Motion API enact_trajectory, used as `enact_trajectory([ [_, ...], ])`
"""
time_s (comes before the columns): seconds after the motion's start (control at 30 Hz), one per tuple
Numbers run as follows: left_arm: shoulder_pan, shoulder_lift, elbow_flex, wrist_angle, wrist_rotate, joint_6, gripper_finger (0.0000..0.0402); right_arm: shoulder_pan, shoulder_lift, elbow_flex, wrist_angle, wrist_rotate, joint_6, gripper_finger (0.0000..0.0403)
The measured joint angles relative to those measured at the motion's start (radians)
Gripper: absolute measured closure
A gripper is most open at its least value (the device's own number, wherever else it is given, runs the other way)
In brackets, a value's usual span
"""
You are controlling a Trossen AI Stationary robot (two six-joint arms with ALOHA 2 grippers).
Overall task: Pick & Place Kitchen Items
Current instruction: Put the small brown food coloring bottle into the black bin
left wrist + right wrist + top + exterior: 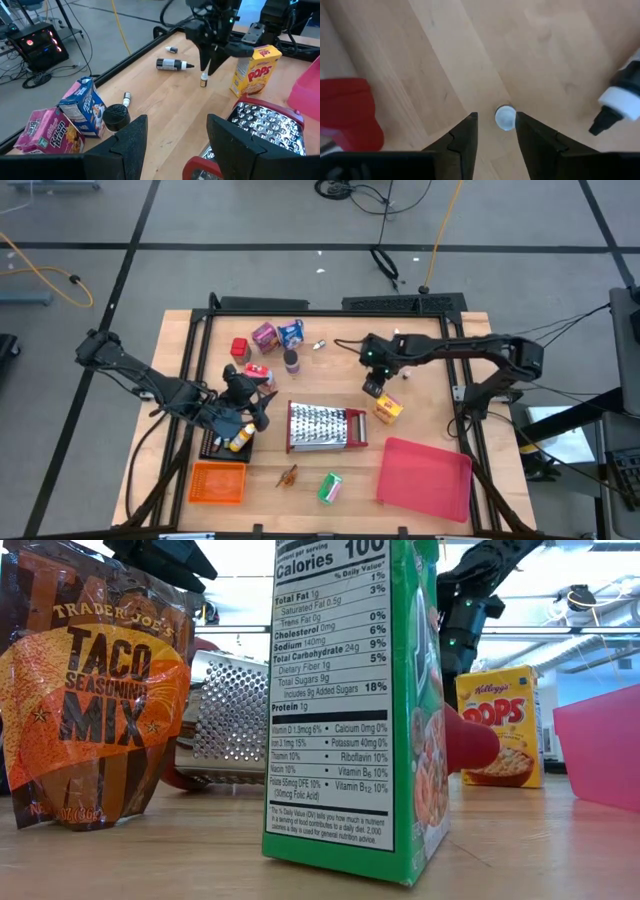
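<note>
Right end effector [495, 131] hovers over tiny white-capped bottle [505, 117], fingers parted, cap just off gap centre. Bottle stands upright on desk [535, 45] near Pops box [252, 70]. We judge: centre over cap, descend straight, close gently (tips easily). Left end effector [172, 135] open, empty, waits by grater [265, 125].

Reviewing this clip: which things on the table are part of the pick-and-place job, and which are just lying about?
Job items: tiny bottle under the right gripper, yellow Pops box, green cereal box, taco seasoning packet, pink box, blue box.

Lying about: steel grater, red tray.
</note>
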Motion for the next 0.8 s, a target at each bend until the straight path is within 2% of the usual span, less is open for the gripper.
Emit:
enact_trajectory([
  [0.43, 0.000, 0.000, 0.000, 0.000, 0.000, 0.000, 0.0195, 0.009, 0.054, 0.000, 0.013, 0.005, -0.017, 0.0288],
  [0.8, 0.000, 0.000, 0.000, 0.001, 0.003, -0.001, 0.0194, 0.015, 0.051, 0.000, 0.040, 0.028, -0.019, 0.0303],
])
